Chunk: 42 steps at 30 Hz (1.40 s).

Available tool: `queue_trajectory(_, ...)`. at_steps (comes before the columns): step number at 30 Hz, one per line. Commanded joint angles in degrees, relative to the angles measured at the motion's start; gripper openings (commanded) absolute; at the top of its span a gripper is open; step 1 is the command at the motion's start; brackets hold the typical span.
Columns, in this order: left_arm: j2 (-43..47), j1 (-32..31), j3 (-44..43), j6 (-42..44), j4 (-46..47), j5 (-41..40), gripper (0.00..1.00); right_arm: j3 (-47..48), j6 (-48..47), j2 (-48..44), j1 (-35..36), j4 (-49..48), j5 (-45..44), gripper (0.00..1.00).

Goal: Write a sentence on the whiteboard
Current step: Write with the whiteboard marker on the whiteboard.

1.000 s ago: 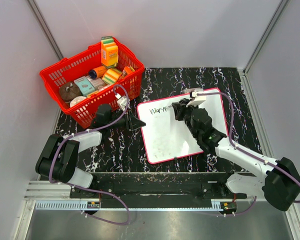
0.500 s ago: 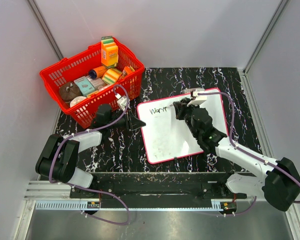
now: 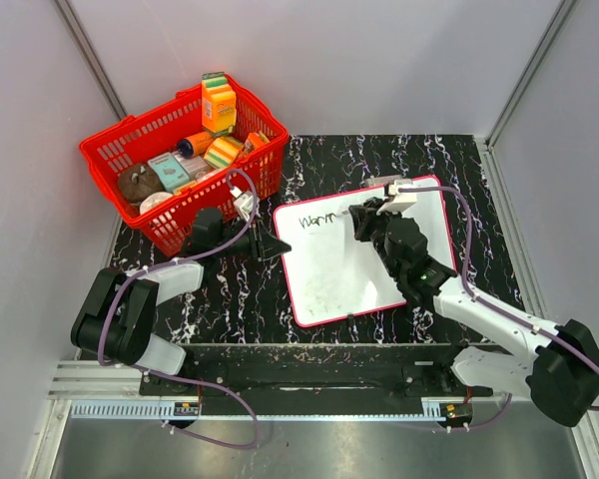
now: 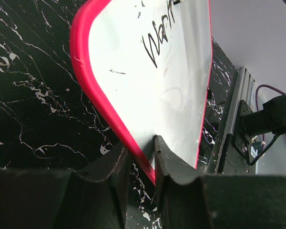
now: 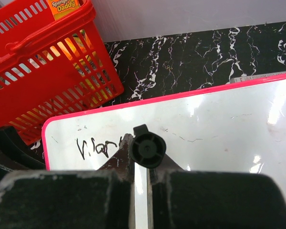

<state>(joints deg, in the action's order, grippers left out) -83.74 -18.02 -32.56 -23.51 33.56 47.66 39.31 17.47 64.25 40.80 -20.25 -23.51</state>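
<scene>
The whiteboard (image 3: 364,254) with its red-pink frame is propped at a slant over the black marbled table; it also shows in the left wrist view (image 4: 171,71) and the right wrist view (image 5: 219,119). Black handwriting (image 3: 314,220) runs along its top left. My left gripper (image 3: 273,245) is shut on the board's left frame edge (image 4: 138,157). My right gripper (image 3: 364,222) is shut on a black marker (image 5: 147,149), held at a slant over the board just right of the writing. The marker's tip is hidden.
A red basket (image 3: 185,160) full of groceries stands at the back left, close to the left arm and the board's left corner; it also shows in the right wrist view (image 5: 47,62). Grey walls enclose the table. A metal rail (image 3: 309,374) runs along the near edge.
My right gripper with the marker has shifted slightly right along the top line, and the writing has grown by a stroke or so. The left gripper has not moved.
</scene>
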Motion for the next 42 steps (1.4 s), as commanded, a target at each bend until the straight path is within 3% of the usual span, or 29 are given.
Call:
queue_trajectory(1,-0.45,-1.49,-0.93,6.1,0.1,-0.73,0.0,-0.99,0.1,-1.41,-0.63,1.0,-1.45,0.0)
queue_trajectory(16,-0.45,-1.58,-1.02,6.1,-0.07,-0.81,0.0,-1.96,0.63,-3.25,-0.63,1.53,1.36,0.0)
queue_trajectory(25,-0.54,-1.58,-1.11,6.1,0.01,-0.73,0.0,-0.55,1.51,-8.97,-0.54,-0.49,1.63,0.0)
queue_trajectory(42,-0.54,-1.58,-1.11,6.19,-0.08,-0.73,0.0,4.64,-1.39,0.61,-1.86,-0.49,1.27,0.0)
